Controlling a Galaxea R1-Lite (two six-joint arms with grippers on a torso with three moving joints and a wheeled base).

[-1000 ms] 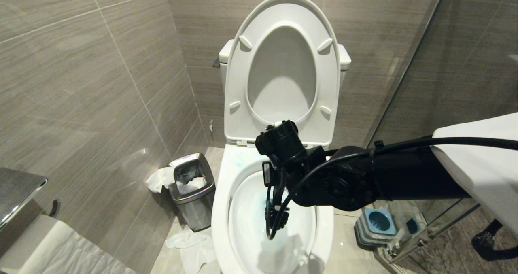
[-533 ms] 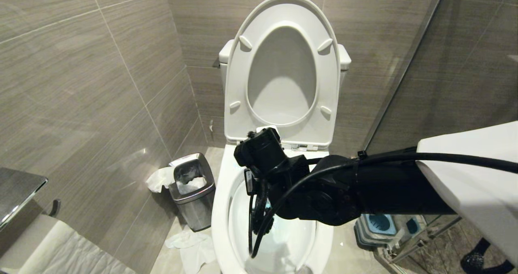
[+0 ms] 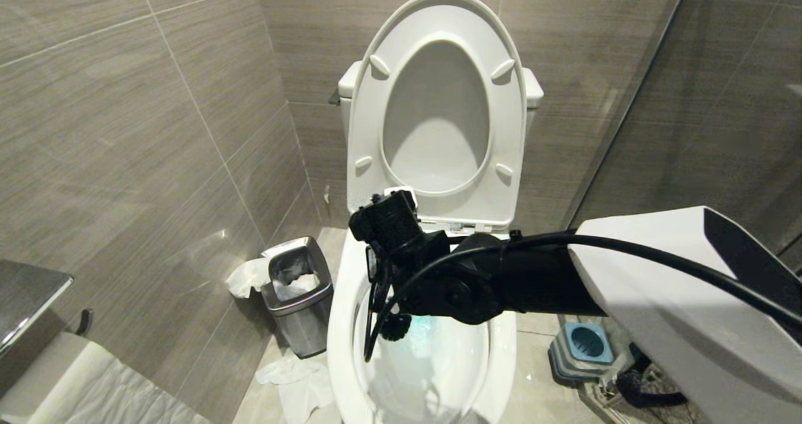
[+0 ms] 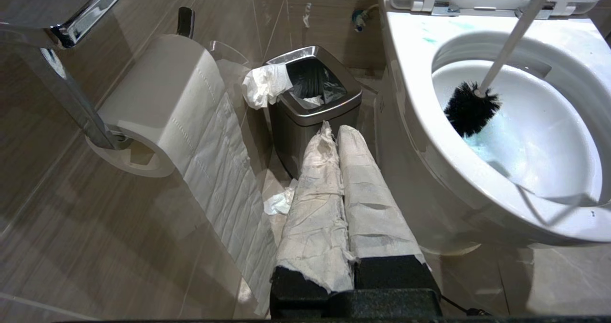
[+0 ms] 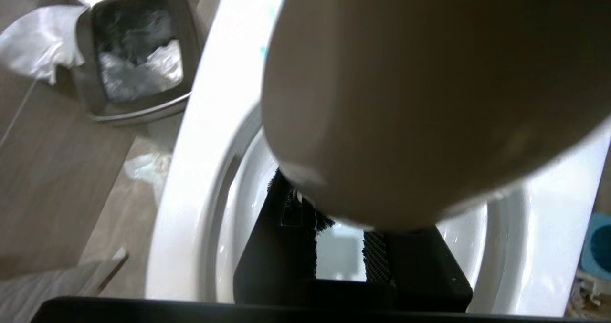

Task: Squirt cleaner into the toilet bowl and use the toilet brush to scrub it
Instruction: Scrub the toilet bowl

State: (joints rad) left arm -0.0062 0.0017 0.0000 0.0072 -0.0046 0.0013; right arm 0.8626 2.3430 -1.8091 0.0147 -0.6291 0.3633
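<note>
Here the glossy white toilet bowl [image 3: 341, 324] stands open, seat raised. My right gripper [image 3: 391, 223] is clamped on the slim whitish handle of the toilet brush [image 4: 470, 108], its bushy black bristles against the bowl's inner wall above teal-tinted cleaner [image 4: 487, 144]. My left gripper [image 4: 341, 170], paper-wrapped, is closed and empty.

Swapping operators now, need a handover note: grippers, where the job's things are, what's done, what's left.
Right gripper: shut on the toilet brush handle, above the toilet bowl.
Left gripper: shut, empty, fingers wrapped in paper, held up by the toilet paper roll, pointing toward the waste bin.
Toilet brush: bristle head down inside the bowl, at the wall on the bin's side.
Cleaner: already in; teal tint in the water, pale smears on the rim.
Brush holder: on the floor on the bowl's other side.
Done: cleaner squirted, scrubbing under way.
Left: finish scrubbing.
</note>
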